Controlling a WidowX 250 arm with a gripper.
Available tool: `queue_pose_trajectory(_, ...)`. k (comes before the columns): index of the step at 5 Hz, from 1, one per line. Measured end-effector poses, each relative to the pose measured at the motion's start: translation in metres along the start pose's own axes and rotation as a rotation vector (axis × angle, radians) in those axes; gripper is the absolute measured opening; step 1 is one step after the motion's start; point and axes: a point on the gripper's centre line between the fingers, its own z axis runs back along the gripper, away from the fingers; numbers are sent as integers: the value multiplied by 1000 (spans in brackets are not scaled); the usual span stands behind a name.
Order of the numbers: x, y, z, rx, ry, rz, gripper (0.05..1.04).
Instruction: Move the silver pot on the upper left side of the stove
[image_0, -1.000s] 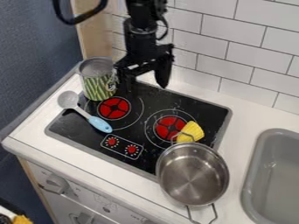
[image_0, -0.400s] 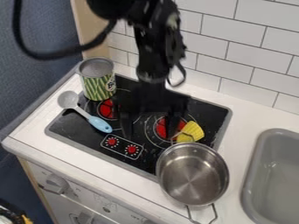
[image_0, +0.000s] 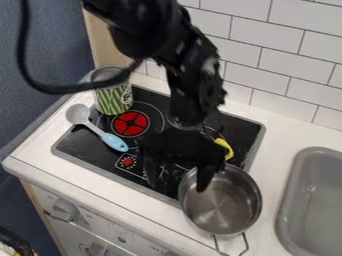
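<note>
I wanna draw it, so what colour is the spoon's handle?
The handle is light blue, seen in the camera view.

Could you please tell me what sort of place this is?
It looks like a toy or mock kitchen: a black stove top with a red burner, a grey sink set into the counter, and a metal pot at the stove's near edge.
</note>
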Motion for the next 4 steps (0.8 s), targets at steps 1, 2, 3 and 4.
queue_pose_trajectory(1, -8, -12, -8, -84, 41, -65, 1000)
queue_pose_trajectory(2, -10, -16, -22, -75, 68, -74, 989)
queue_pose_trajectory(3, -7, -20, -30, -55, 63, -64, 907)
queue_pose_trajectory(4, -2, -20, -33, -70, 66, -50, 642)
